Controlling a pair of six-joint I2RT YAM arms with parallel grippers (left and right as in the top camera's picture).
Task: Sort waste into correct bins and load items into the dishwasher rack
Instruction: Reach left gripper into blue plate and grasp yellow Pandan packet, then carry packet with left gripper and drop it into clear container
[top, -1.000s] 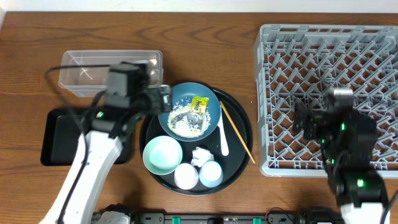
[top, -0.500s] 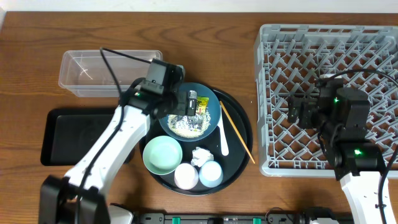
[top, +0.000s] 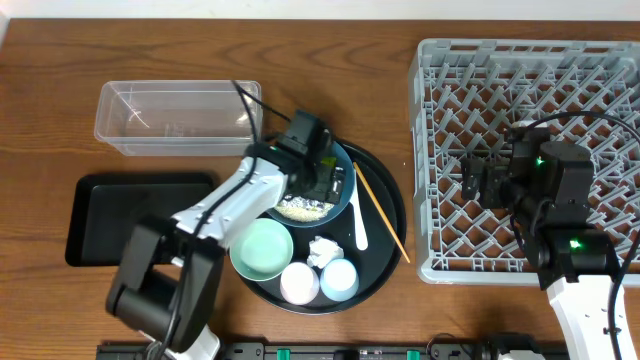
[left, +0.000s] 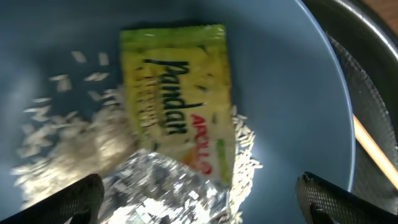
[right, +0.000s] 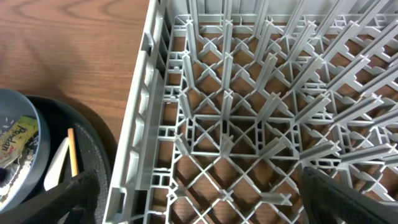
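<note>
around packet (left: 177, 93): rice grains (left: 74, 149), blue bowl (left: 280, 81) wall, chopsticks (top: 381, 213) beside

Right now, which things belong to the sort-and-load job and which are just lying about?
Job: yellow-green packet, rice, dark-blue bowl, mint-green bowl, pink cup, light-blue cup, tissue, spoon, chopsticks, clear tub, black rectangular tray, rack.
Lying about: round black tray, table.

Yellow-green packet (left: 177, 93) lying flat on loose rice (left: 68, 149), inside wide dark-blue bowl (left: 286, 93)
</note>
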